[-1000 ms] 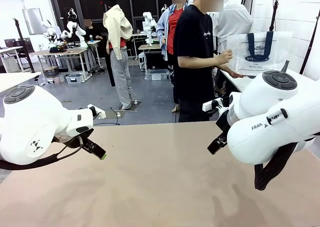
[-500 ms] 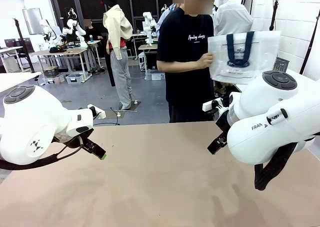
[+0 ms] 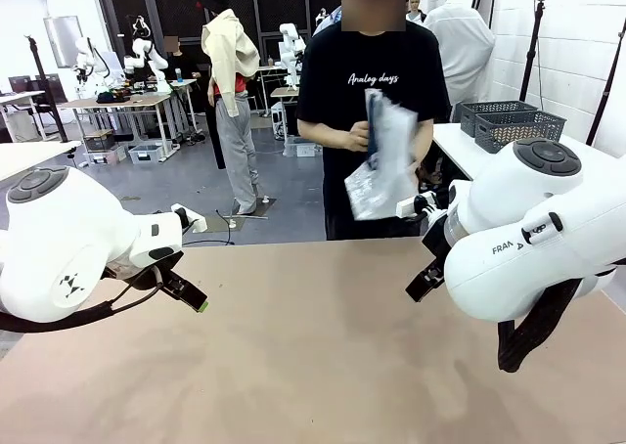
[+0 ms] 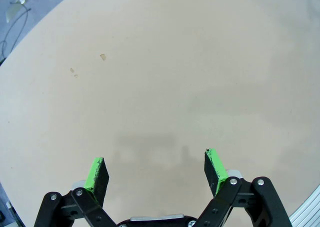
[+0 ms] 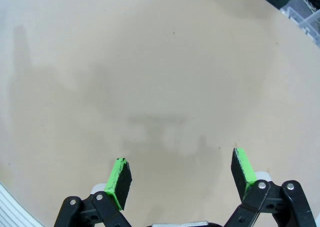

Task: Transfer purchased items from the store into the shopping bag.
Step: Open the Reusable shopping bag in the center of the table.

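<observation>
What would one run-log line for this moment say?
left jaws open over table | right jaws open | shopping bag held by person

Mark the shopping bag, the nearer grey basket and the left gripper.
Clear translucent plastic shopping bag with navy straps (image 3: 381, 183): front view, crumpled lower body.
Dark grey lattice plastic basket (image 3: 518, 133): front view, near side wall.
Left gripper (image 4: 155, 159): left wrist view, midway between fingertips.
</observation>
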Robot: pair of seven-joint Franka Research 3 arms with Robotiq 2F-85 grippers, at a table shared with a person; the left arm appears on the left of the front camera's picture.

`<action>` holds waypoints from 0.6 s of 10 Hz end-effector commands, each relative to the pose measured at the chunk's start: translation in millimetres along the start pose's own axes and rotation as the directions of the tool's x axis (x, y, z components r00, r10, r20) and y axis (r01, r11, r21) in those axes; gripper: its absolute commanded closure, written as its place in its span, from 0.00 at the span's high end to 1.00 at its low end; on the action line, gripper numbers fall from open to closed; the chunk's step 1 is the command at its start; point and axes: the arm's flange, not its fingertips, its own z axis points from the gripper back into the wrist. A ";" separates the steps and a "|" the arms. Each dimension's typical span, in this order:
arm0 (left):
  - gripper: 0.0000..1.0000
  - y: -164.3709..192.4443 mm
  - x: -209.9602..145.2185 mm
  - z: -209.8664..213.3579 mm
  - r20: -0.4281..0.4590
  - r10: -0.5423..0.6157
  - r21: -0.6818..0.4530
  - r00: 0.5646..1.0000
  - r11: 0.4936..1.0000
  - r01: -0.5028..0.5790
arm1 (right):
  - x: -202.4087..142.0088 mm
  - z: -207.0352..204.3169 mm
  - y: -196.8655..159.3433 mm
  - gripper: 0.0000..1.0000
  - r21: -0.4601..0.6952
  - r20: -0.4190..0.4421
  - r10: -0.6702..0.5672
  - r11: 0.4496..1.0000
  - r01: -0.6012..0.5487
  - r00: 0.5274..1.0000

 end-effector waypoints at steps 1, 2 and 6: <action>1.00 1.1 -0.3 0.0 0.000 0.002 0.001 1.000 1.000 -0.002 | 0.0 0.0 -0.1 1.00 0.000 0.000 0.000 1.000 0.000 1.000; 1.00 1.1 -0.3 0.0 0.000 0.002 0.001 1.000 1.000 -0.002 | 0.0 0.0 -0.1 1.00 0.000 0.000 0.000 1.000 0.000 1.000; 1.00 1.1 -0.3 0.0 0.000 0.002 0.001 1.000 1.000 -0.002 | 0.0 0.0 -0.1 1.00 0.000 0.000 0.000 1.000 0.000 1.000</action>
